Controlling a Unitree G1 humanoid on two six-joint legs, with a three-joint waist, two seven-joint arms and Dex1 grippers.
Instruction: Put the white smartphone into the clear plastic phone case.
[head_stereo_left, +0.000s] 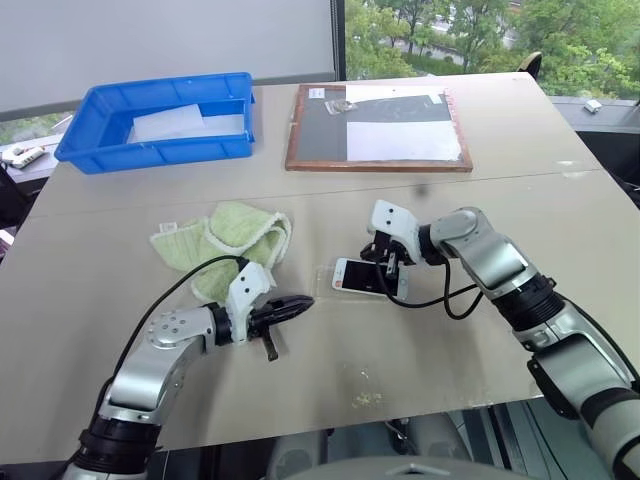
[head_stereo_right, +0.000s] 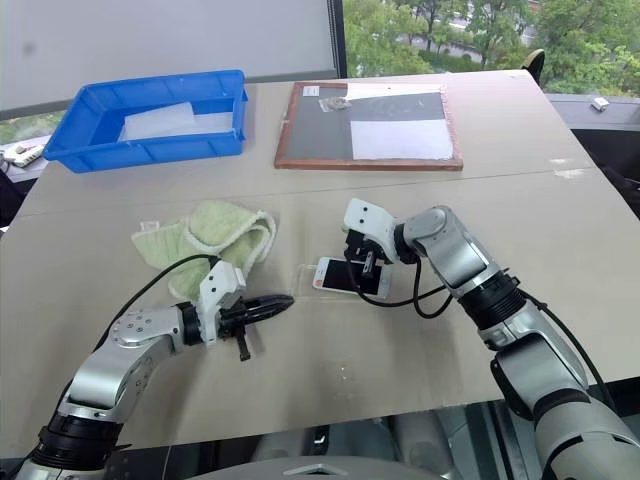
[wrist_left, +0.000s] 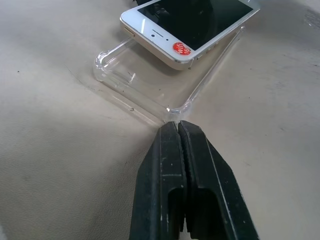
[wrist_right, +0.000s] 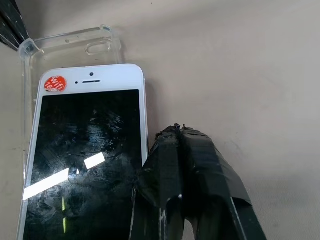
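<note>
Phone (wrist_left: 192, 27) lies screen-up over the case (wrist_left: 150, 82), mid-table, near the front edge. Not seated: the end with the red sticker rides on or above the case floor, short of the case's end wall, leaving a bare strip of case beyond it. One long side looks to sit over the case rim rather than inside it; the far end is hidden by the right gripper, so its fit cannot be told.

Left gripper (wrist_left: 178, 125): fingers pressed together, nothing between them, tips right at the near corner of the case. Whether they touch the plastic is not clear; likely bracing that corner.

Right gripper (wrist_right: 176, 131): fingers also pressed together, empty, resting at the phone's long edge beside the screen.

Judged progress: phone placed on the case and roughly lined up, but not pushed home. Left to do: slide it toward the free end and press edges and corners down until the rim wraps all round.

Green cloth (head_stereo_left: 235, 240) lies near the left arm, untouched.
</note>
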